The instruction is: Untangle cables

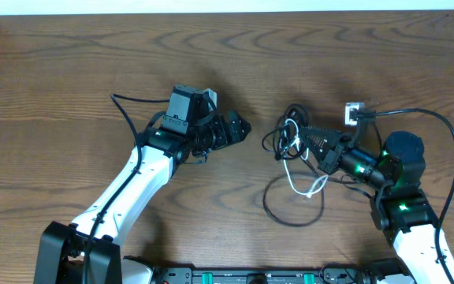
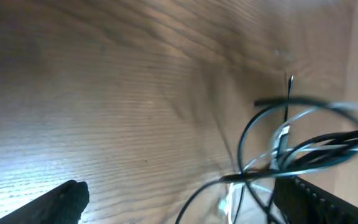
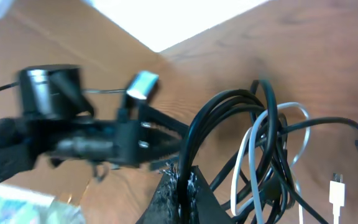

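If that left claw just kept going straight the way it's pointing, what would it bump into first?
Probably the table. The left claw points down at it, and its wrist camera shows the loops mostly off to the right. Depth is unclear, so it might slip under or beside them.

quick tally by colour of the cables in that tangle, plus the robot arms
white cable: 1
black cables: at least 2; the tangle hides the exact count
robot arms: 2, left arm and right arm
total: at least 5
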`<state>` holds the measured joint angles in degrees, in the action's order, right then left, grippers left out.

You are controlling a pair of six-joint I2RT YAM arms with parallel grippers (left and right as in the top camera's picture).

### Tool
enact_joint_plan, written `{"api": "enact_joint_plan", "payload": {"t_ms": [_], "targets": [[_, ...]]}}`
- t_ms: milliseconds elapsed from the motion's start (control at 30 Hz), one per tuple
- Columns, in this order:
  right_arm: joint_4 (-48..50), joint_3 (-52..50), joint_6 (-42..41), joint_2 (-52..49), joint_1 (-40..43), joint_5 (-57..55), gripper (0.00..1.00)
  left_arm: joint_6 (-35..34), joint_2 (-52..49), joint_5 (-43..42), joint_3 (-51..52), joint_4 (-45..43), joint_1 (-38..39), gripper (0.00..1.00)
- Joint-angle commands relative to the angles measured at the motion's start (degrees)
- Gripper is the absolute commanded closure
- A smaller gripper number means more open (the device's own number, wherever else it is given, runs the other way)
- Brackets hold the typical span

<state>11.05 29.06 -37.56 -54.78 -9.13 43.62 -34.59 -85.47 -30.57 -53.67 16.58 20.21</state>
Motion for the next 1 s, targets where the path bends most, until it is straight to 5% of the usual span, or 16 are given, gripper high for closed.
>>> {"api": "enact_joint_plan", "payload": {"t_ms": [0, 367, 467, 567, 767, 967], "targets": [[2.62, 0.17, 2.58, 0.0, 0.15, 6.21, 0.99, 3.76, 1.27, -3.15, -1.05, -0.11, -0.13, 0.02], [7.63, 0.17, -2.08, -1.07, 2.95, 12.5, 0.99, 11.5, 1.27, -10.1, -1.05, -4.48, -0.2, 0.02], [10.25, 0.17, -2.71, -1.11, 6.34, 16.57, 0.99, 11.45, 1.27, -9.94, -1.05, -4.26, -0.2, 0.03], [11.23, 0.17, -3.19, -1.11, 8.96, 21.55, 0.99, 11.41, 1.27, -10.49, -1.05, -5.16, -0.2, 0.15], [10.34, 0.17, -7.43, -3.91, 9.77, 24.76, 0.99, 11.43, 1.27, -21.84, -1.05, -13.94, 0.0, 0.15], [10.45, 0.17, -11.19, -8.74, 9.77, 25.55, 0.99, 11.69, 1.25, -20.39, -1.05, -15.39, 1.53, 0.15]]}}
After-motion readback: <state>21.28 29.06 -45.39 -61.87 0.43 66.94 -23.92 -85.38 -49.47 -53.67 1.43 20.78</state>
